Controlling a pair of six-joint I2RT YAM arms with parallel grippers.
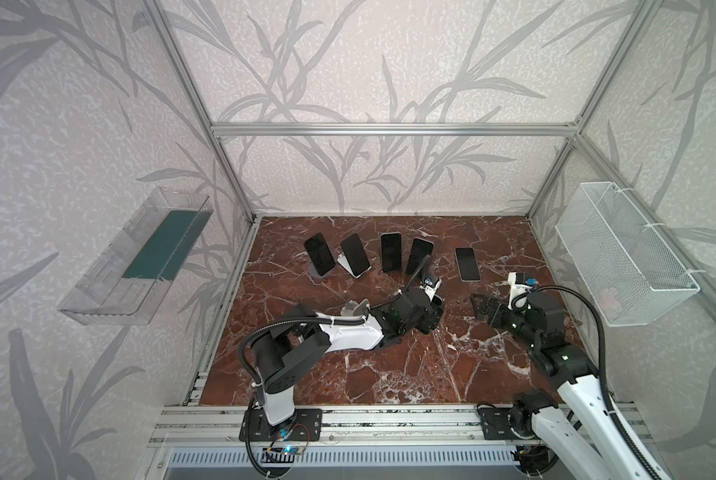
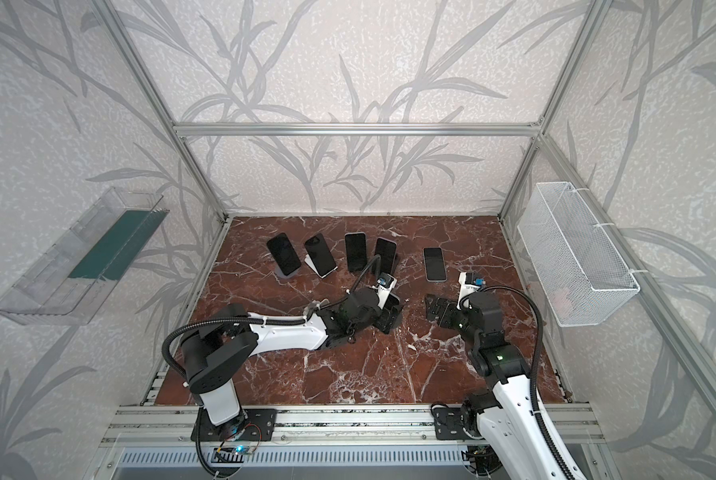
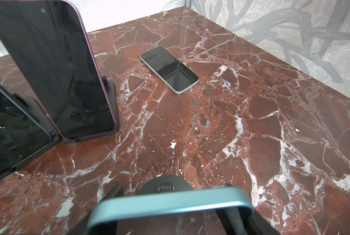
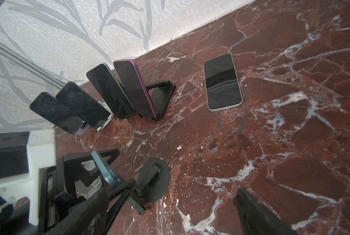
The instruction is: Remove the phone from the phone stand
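The blue phone (image 3: 170, 205) stood propped on the round black stand (image 4: 155, 179), out on the open table (image 3: 251, 122). The left pincer (image 3: 174, 186) straddled the phone's upper end. Its jaws stood well open around the two long sides and were still closing on them. The right pincer (image 1: 483, 307) hung just to the right of the stand, jaws wide and holding nothing.

The step in hand looked to be securing the grip before the lift. Doing it well probably meant seating both pads flat on the side rails, not on the rounded corners, where a smooth case could slip. The phone would best be drawn up along the lean of the stand, clear of whatever lip holds its foot. A forward pull could hook that lip and drag the light stand along. The right pincer seemed well placed to press the stand's base down if it started to rise.

Beyond the stand stood a row of propped phones (image 1: 390, 257), so the lift should stay on the near side of them. A white phone (image 1: 467, 264) lay flat beyond the stand to the right.
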